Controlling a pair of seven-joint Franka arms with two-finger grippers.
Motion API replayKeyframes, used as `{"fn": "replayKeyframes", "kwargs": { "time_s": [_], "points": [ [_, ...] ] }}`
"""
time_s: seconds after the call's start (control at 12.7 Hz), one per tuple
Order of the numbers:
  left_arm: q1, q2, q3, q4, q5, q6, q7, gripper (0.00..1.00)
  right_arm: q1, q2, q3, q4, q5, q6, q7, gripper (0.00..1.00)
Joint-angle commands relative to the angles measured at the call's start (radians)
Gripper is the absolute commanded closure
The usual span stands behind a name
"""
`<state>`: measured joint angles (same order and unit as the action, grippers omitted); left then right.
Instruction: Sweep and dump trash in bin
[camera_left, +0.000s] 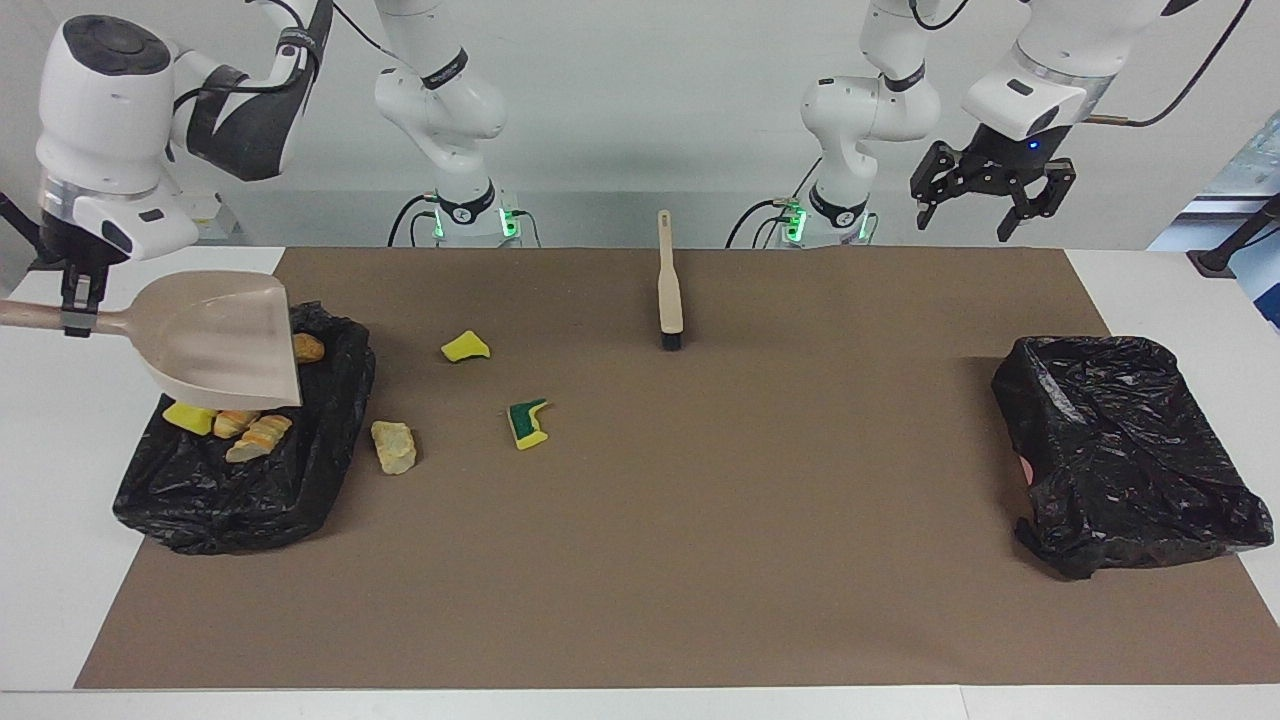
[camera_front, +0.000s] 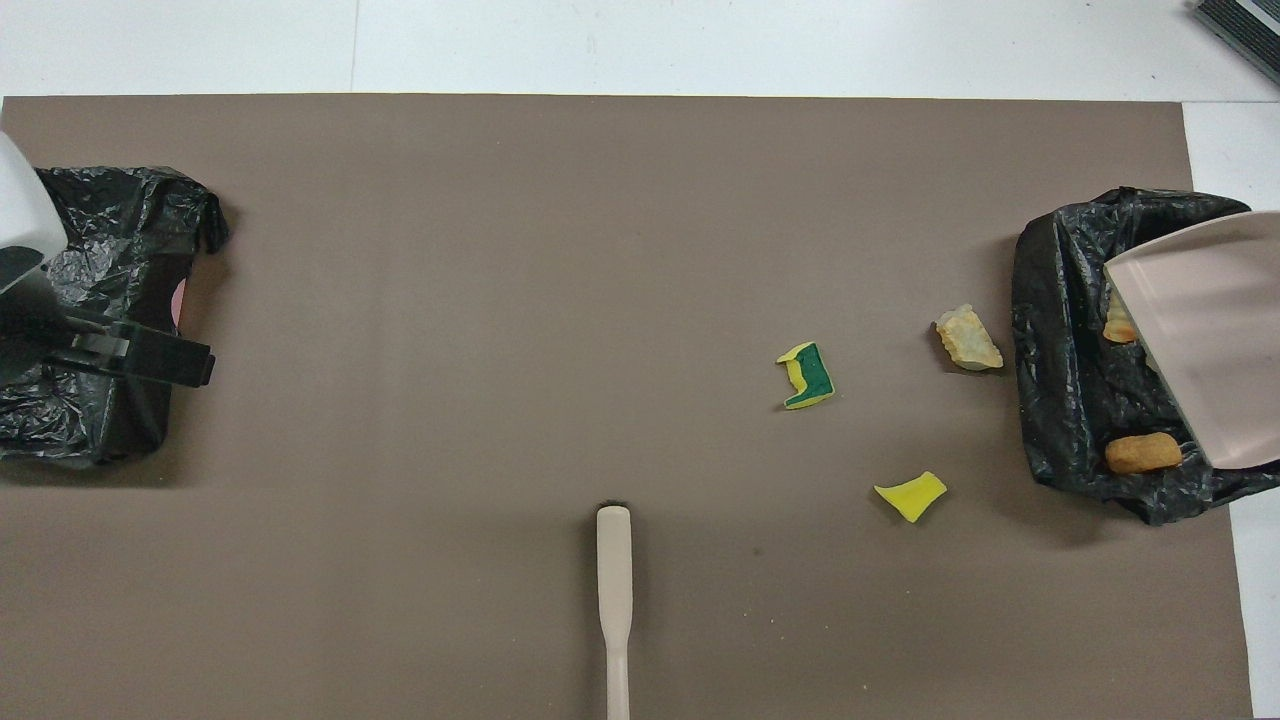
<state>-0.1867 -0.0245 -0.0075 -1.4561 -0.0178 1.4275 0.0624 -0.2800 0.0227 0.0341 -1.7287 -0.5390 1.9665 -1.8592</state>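
My right gripper (camera_left: 78, 312) is shut on the handle of the beige dustpan (camera_left: 225, 335), held tilted over the black bag-lined bin (camera_left: 330, 440) at the right arm's end. In that bin lie a yellow sponge piece (camera_left: 188, 417) and tan-orange chunks (camera_left: 258, 437) (camera_left: 308, 347). On the mat beside the bin lie a tan chunk (camera_left: 394, 446), a green-and-yellow sponge (camera_left: 528, 423) and a yellow sponge piece (camera_left: 466, 346). They also show in the overhead view as the chunk (camera_front: 968, 338), the green sponge (camera_front: 808, 376) and the yellow piece (camera_front: 912, 494). My left gripper (camera_left: 975, 215) is open and empty, raised.
The beige brush (camera_left: 669, 290) lies on the brown mat (camera_left: 700, 520) at the middle, near the robots. A second black bag-lined bin (camera_left: 1130, 450) stands at the left arm's end; my left gripper (camera_front: 185, 358) hangs over it in the overhead view.
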Motion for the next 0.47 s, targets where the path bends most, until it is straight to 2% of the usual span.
{"fn": "replayKeyframes", "kwargs": {
  "time_s": [0.0,0.16,0.39],
  "points": [
    [0.015,0.018,-0.008,0.04,0.016,-0.044,0.014,0.0,0.056,-0.052,0.021,-0.032,0.091,-0.157,0.243,1.0],
    [0.016,0.0,0.0,0.031,0.016,-0.035,0.014,0.0,0.132,-0.066,0.021,-0.04,0.157,-0.245,0.465,1.0],
    [0.055,-0.006,0.012,0.019,-0.001,-0.027,0.031,0.0,0.221,-0.082,0.023,-0.086,0.286,-0.276,0.809,1.0]
  ]
}}
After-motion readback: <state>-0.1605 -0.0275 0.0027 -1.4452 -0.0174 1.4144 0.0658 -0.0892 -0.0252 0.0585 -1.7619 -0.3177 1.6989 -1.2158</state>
